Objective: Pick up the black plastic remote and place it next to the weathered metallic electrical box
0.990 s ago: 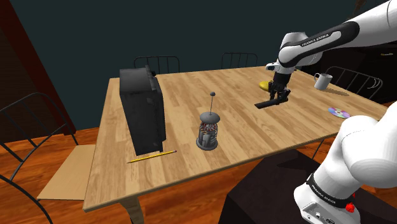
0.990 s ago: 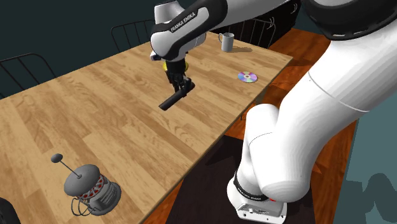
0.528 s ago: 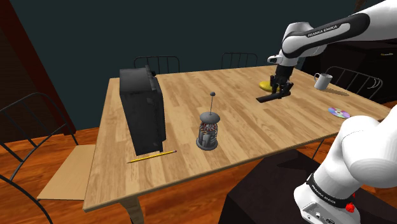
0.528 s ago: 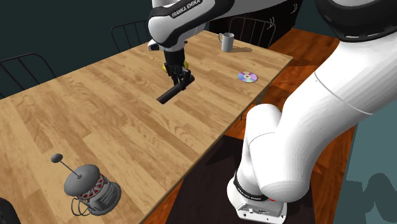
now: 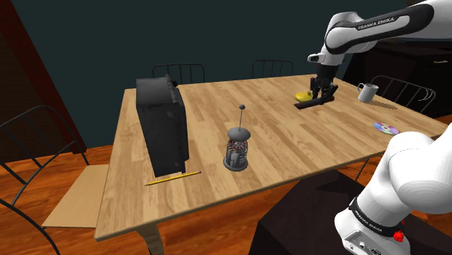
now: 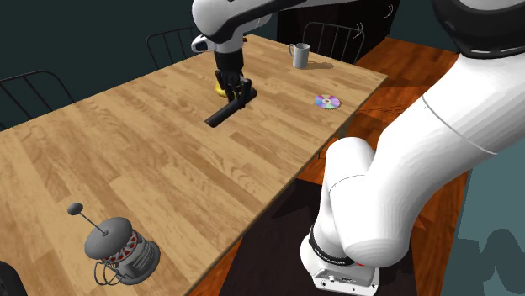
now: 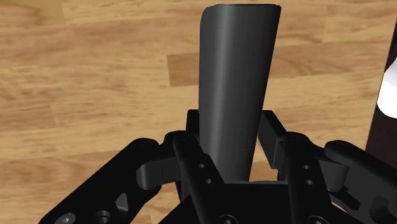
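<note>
- Black remote (image 7: 236, 89) is pinched between my fingers (image 7: 272, 130), clamped on its two long sides near one end. Most of its length sticks out beyond them.
- In the shoulder view the remote (image 5: 310, 102) hangs above the wooden worktop (image 5: 217, 109), apparently clear of it, close to a yellow thing (image 5: 303, 95) at the far edge.
- Dark electrical box (image 5: 163, 123) stands upright well apart, toward the shoulder view's left.
- Risk: the grip is far off-centre. A quick swing could let the long free end droop or twist in the pinch, then slip out.
- Risk: a coffee press (image 5: 236, 147) with a tall thin plunger stands between the remote and the box. Carrying low could clip the plunger and topple it.
- Risk: the box looks tall and narrow. Nudging it with the remote's free end could shift or tip it.
- Risk: a yellow pencil (image 5: 172, 177) lies at the box's foot. Setting down on it would leave the remote rocking.
</note>
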{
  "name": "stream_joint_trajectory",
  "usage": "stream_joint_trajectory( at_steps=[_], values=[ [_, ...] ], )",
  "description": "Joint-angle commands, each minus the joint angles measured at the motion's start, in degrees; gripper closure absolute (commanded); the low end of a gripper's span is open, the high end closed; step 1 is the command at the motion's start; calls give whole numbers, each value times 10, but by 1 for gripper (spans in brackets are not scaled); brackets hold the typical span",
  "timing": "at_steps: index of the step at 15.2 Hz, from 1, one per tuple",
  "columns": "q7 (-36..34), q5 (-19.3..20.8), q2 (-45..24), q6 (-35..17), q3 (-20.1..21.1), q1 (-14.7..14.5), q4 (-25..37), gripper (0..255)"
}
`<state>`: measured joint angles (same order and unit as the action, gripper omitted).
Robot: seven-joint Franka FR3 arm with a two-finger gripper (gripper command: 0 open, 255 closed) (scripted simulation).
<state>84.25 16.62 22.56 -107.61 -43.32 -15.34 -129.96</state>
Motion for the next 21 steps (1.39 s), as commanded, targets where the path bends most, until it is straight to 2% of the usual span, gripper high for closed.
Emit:
stream_joint_trajectory(
  at_steps=[1, 21],
  values=[
    [1, -1, 3, 18, 4, 0, 14, 255],
    [6, -16, 11, 171, 37, -6, 159, 255]
  ],
)
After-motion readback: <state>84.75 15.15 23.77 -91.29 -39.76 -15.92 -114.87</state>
